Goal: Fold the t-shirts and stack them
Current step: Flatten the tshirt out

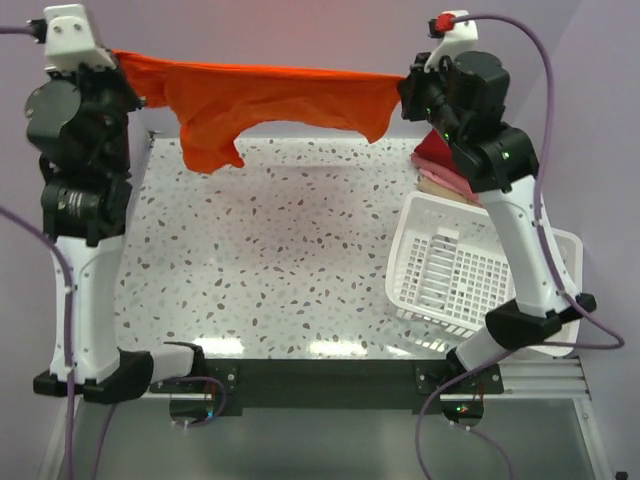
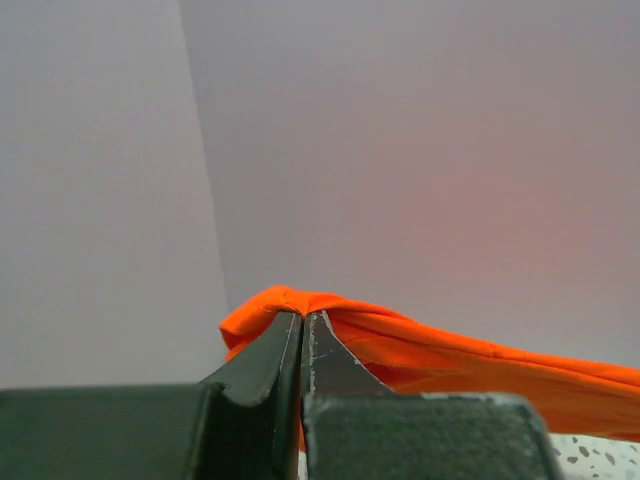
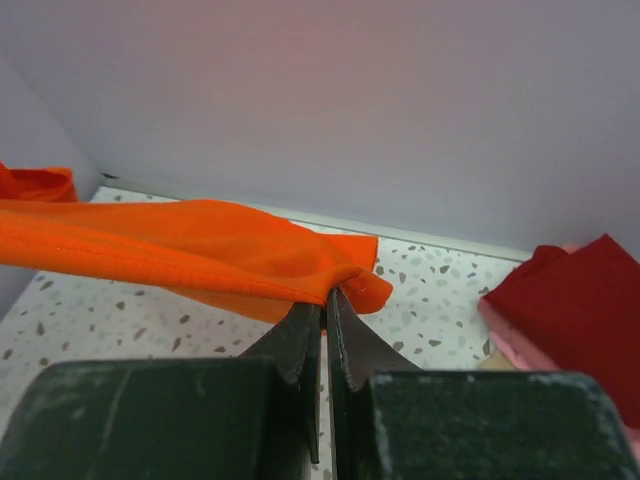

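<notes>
Left tool (image 2: pixel 302 322) is pressed together on a bunched-up corner of the orange-red t-shirt (image 1: pixel 270 95). The right tool (image 3: pixel 325 298) is pinching the opposite end the same way, so the shirt hangs stretched between the two arms, up over the far side of the speckled bench (image 1: pixel 280 270). The white lattice basket (image 1: pixel 405 262) sits on the bench at the right, tipped a bit, with the right arm crossing over it, and all that shows inside is its own slotted floor. Just past the basket there's a folded stack, with a dark red t-shirt (image 3: pixel 585 300) on top and a pink t-shirt (image 3: pixel 505 335) peeking out underneath. The orange-red one looks plain, no print. Its top edge is pulled into a tight line and the rest sags in loose folds, with the longest flap left of the middle and a shorter one near the right tool. Can't tell if that long flap touches the bench. The top view gives you the whole span. The left wrist view only shows cloth humped over the fingertips against the wall. The right wrist view catches the stitched hem and a clear look at the stack, which the arm half hides from above.
</notes>
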Tool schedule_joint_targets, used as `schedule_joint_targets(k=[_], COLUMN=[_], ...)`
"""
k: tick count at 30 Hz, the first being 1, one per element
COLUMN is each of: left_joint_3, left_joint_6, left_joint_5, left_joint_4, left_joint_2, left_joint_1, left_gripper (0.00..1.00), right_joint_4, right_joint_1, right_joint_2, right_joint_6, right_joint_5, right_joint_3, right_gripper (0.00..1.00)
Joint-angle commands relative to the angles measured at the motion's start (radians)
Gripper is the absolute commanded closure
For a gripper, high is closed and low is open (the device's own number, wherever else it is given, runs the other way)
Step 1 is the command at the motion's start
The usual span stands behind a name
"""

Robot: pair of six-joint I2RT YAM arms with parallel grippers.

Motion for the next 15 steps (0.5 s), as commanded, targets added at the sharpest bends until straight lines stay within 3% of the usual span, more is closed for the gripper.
schedule_joint_targets(k=[1, 6, 10, 15], left_joint_3=[-0.074, -0.134, -0.086, -0.019], left_joint_6=[0.067, 0.09, 0.113, 0.172], left_joint_5=[-0.038, -0.053, -0.006, 0.106], left_joint_4=[0.127, 0.079, 0.039, -0.051], left_joint_2=[-0.148, -0.294, -0.363, -0.324], left_joint_1=[0.009, 0.011, 0.011, 0.011], left_gripper=[1.0, 1.0, 1.0, 1.0], right_joint_4=[0.072, 0.05, 0.001, -0.083], right_joint_1=[-0.005, 0.005, 0.008, 0.007], right_joint_2=[-0.142, -0.295, -0.384, -0.387], right_joint_6=[0.008, 0.018, 0.027, 0.065], right_joint_5=[-0.085, -0.193, -0.229, -0.229], right_joint_3=[-0.094, -0.205, -0.224, -0.168], right_gripper=[1.0, 1.0, 1.0, 1.0])
